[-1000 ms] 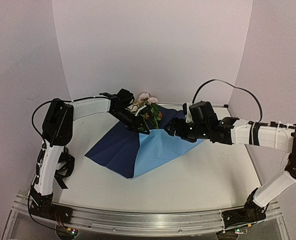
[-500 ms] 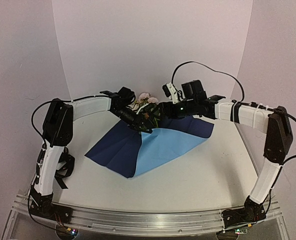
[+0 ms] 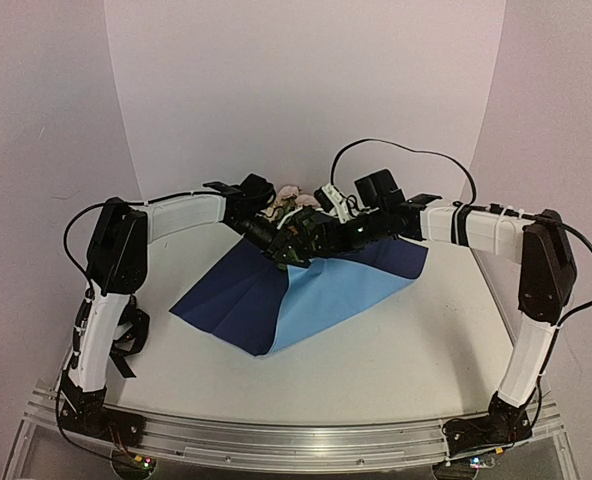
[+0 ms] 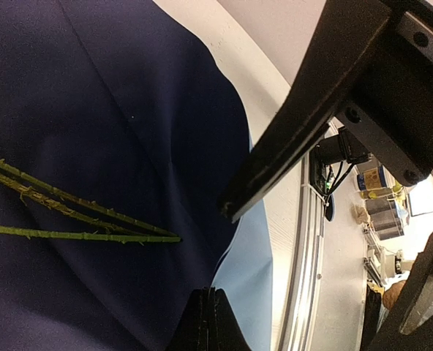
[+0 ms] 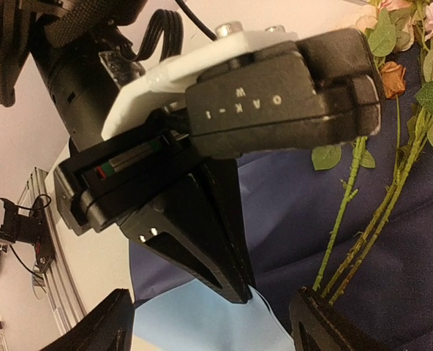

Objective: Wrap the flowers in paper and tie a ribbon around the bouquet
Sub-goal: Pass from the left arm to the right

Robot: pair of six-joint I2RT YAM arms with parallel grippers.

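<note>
One camera housing point(image 5: 275, 95) marked OAK-1, beside flowers point(image 5: 393, 77)

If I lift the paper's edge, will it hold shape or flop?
Likely flops: the paper lies creased and folded over itself. Probably light, so dragging it may shift the flowers lying on it.

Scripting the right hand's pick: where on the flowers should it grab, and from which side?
On the flowers, take the bare stems near their cut ends, where they converge below the leaves. They lie flat on the navy paper, so come from above, fingers straddling the bunch crosswise. Probably keep to the right side: the left hand, shut on the paper's fold, sits close on the other.
</note>
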